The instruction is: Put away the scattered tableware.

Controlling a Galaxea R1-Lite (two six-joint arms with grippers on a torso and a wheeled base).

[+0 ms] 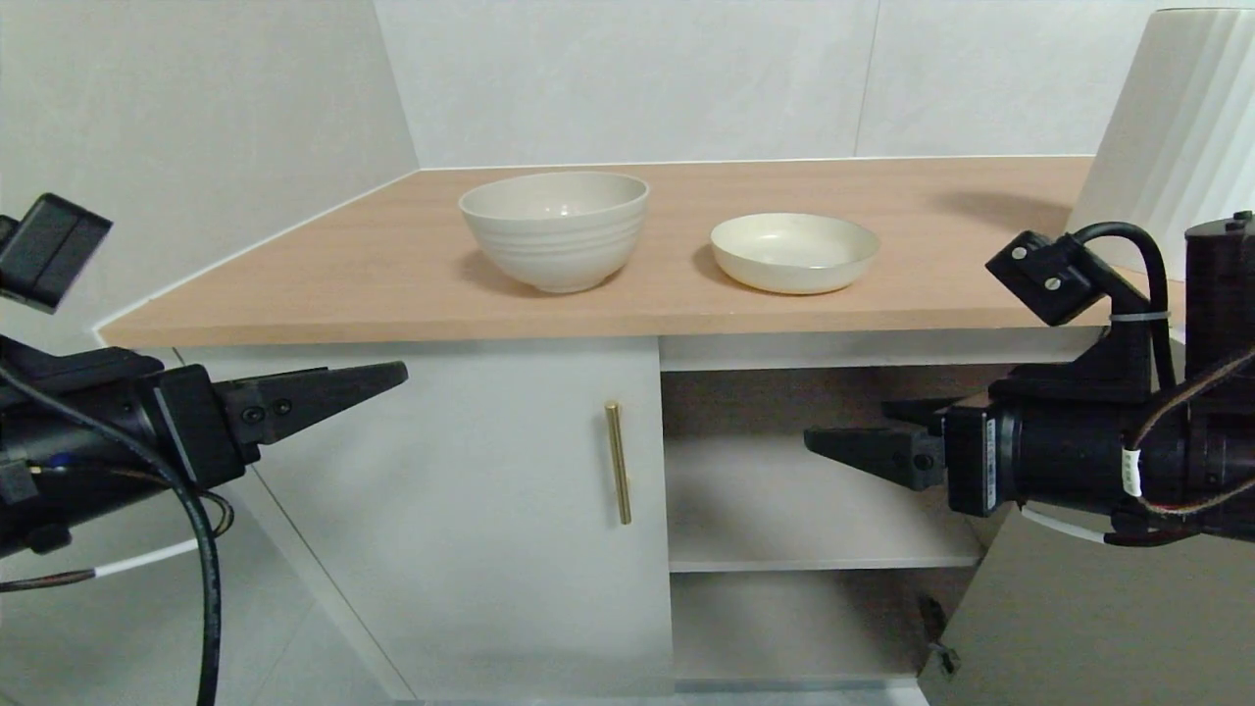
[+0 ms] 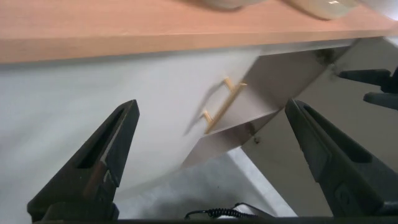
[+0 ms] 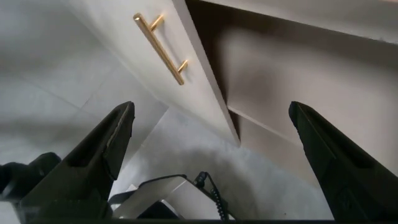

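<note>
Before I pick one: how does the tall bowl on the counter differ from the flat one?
The deep bowl is tall, with ribbed bands around its side; the shallow dish is low and smooth. The deep bowl looks greyish white, the shallow dish creamier. The deep bowl sits above the closed door, the shallow dish above the open compartment. Both stand upright, look empty, and rest apart on the countertop.
</note>
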